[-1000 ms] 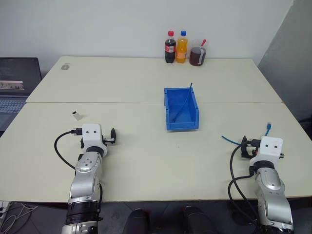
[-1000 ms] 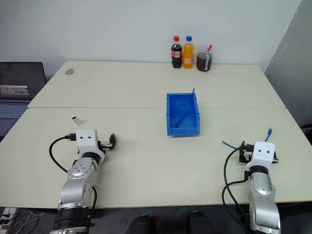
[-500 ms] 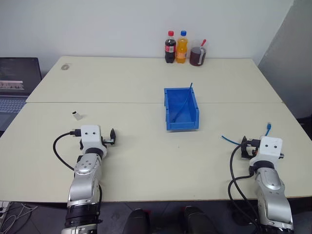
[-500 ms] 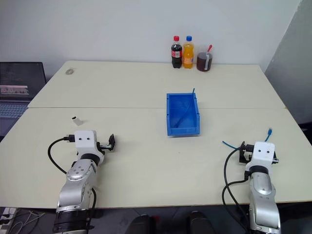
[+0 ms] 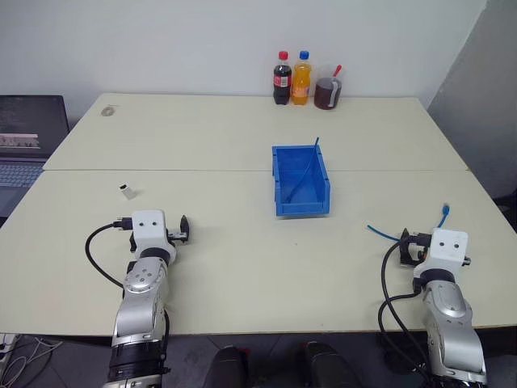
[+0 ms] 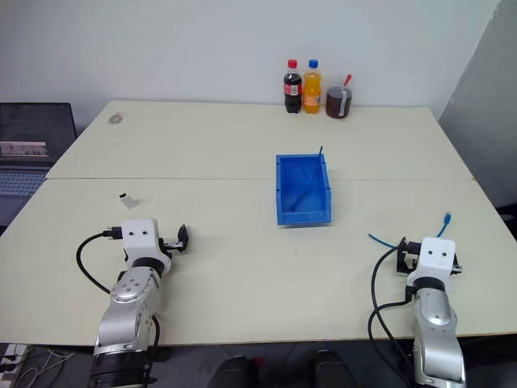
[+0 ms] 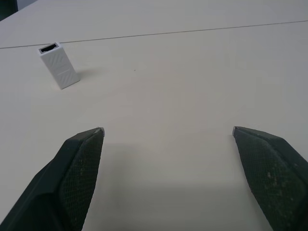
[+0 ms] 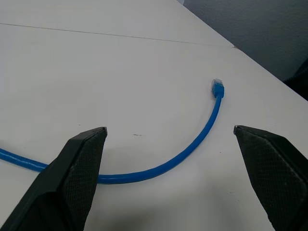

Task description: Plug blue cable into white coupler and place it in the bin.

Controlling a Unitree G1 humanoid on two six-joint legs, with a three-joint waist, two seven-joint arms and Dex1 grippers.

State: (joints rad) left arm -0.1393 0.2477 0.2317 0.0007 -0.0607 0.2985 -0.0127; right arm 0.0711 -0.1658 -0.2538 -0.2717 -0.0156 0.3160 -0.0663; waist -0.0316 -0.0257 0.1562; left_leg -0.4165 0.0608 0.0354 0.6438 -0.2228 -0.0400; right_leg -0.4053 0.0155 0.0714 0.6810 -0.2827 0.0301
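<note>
We see a cola bottle (image 5: 281, 78), orange bottle (image 5: 301, 78) and cup (image 5: 327, 93) at the table's (image 5: 202, 129) far edge, laptop (image 5: 28, 137) left.

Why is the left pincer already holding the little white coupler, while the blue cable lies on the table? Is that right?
No. The left pincer is open and empty; the white coupler lies on the table ahead of it, as the left wrist view shows. The blue cable does lie on the table.

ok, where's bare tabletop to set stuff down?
Bare: the middle strip between the left gripper and right gripper, in front of the blue bin. Also the far left half. Crowded: the bottles at the back, the blue cable by the right gripper, the white coupler near the left.
</note>
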